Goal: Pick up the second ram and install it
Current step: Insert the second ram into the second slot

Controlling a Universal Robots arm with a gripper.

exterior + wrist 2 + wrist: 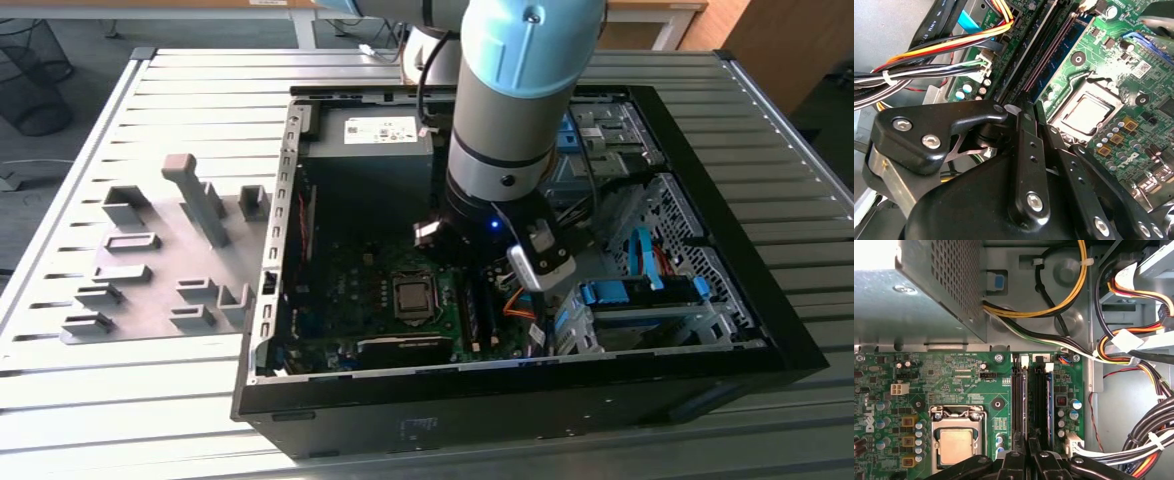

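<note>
First wrist view, entry by entry.

- Gripper (1029, 452): is hanging low over the motherboard (954, 375), just above the memory slots (1034, 395). State: nearly closed. Its tip is looking drawn close, but whether it is pinching a board or merely hovering is not showing.
- Memory slots: are running as long dark parallel channels along the motherboard edge on the cable side, beside the processor socket (956, 442). Their long axis is lying in line with the slit at the gripper's tip, and they are stretching directly away from that tip toward the power supply (929, 295).
- Second ram: is not separating clearly from the slots in either wrist view. In the exterior view, thin blue board edges (474, 320) are standing upright in the slots, at the edge of the motherboard nearest the drive bays. Which of them is the second ram, and whether it is fully seated, cannot be told. By judgement it is lying right under the gripper, lengthwise along the slots.
- Cable bundle (1149, 435): is crowding the case wall beside the slots, near the gripper but apart from it.
- Arm (521, 90): is reaching straight down into the open computer case (267, 300), which is resting on the slatted table (200, 80).
</note>
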